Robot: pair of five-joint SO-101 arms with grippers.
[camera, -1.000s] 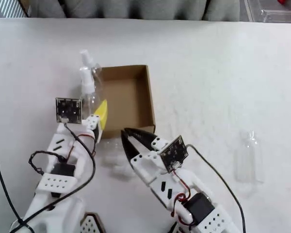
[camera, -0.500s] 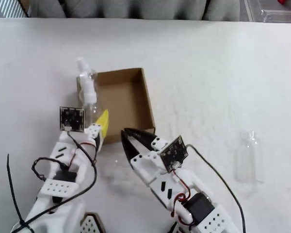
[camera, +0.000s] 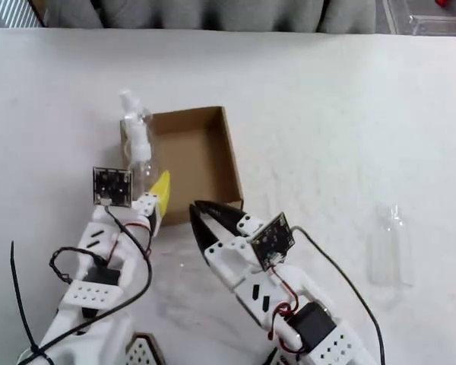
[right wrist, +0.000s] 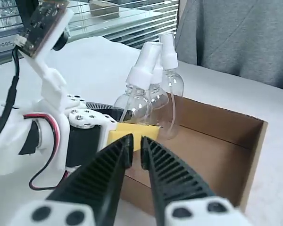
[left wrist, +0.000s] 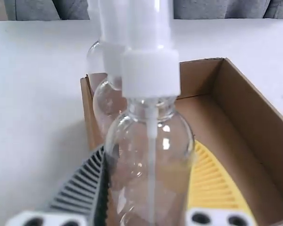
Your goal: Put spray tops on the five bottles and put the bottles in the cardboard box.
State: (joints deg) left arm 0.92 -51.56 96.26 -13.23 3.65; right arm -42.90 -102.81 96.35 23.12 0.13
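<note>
My left gripper (left wrist: 148, 176) is shut on a clear bottle (left wrist: 148, 141) with a white spray top (left wrist: 148, 56), held upright at the near left corner of the cardboard box (camera: 197, 152). Its grey and yellow fingers (left wrist: 212, 181) press the bottle's sides. More capped bottles (right wrist: 170, 84) stand just behind it against the box's left wall. My right gripper (right wrist: 136, 143) hovers at the box's near edge, its black jaws open with nothing between them. One clear bottle without a top (camera: 387, 245) lies on the table far to the right.
The white table (camera: 327, 114) stretches wide around the box. The right half of the box floor (left wrist: 226, 136) is bare. A clear plastic bin (camera: 425, 15) sits at the far right corner.
My left gripper with its bottle has drawn slightly toward the near edge, and the box has shifted a little with it. The right arm has kept still.
</note>
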